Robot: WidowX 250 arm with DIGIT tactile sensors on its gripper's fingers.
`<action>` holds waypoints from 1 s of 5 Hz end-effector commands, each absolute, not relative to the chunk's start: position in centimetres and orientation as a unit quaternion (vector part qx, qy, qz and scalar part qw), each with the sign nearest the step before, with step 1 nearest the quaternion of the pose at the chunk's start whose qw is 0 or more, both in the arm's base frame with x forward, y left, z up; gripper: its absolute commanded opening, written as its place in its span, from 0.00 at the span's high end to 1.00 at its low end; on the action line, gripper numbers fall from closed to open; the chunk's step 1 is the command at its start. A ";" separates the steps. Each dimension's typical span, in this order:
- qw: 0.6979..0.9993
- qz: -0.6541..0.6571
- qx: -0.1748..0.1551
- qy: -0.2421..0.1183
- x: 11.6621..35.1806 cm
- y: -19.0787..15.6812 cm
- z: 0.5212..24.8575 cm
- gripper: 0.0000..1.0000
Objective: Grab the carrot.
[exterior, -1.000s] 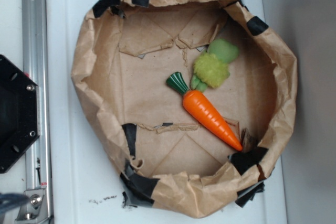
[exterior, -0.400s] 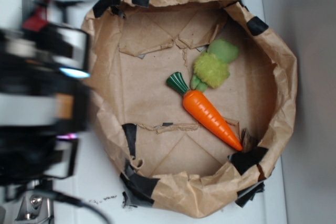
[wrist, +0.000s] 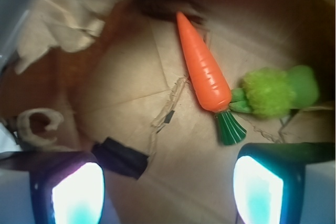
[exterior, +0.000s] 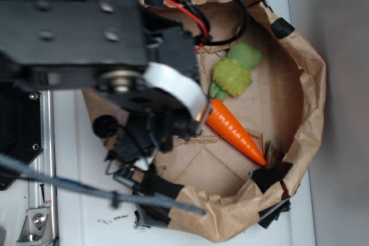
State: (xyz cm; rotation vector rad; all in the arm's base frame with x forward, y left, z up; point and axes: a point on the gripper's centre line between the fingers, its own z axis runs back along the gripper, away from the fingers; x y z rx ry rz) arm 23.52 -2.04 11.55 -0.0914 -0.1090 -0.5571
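Gripper (wrist: 168, 179) spread wide, holding nothing, poised above paper basin (exterior: 308, 84) to straddle carrot (wrist: 203, 69). Lies flat on floor, leafy end touching plush lump (wrist: 275, 92).

Lab bench: aluminium rail (exterior: 36, 159), taped paper bin (exterior: 305, 84).

A fuzzy yellow-green plush toy (exterior: 235, 74) lies inside the brown paper basin (exterior: 308, 84) near its far rim, on the white table (exterior: 86, 188).
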 end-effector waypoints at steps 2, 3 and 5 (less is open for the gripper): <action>0.958 -0.282 -0.017 -0.045 29.9 -2.1 7.2 0.00; 0.958 -0.286 -0.011 -0.026 30.6 -2.3 4.9 0.00; 0.951 -0.309 -0.005 0.016 29.6 -4.1 0.8 0.00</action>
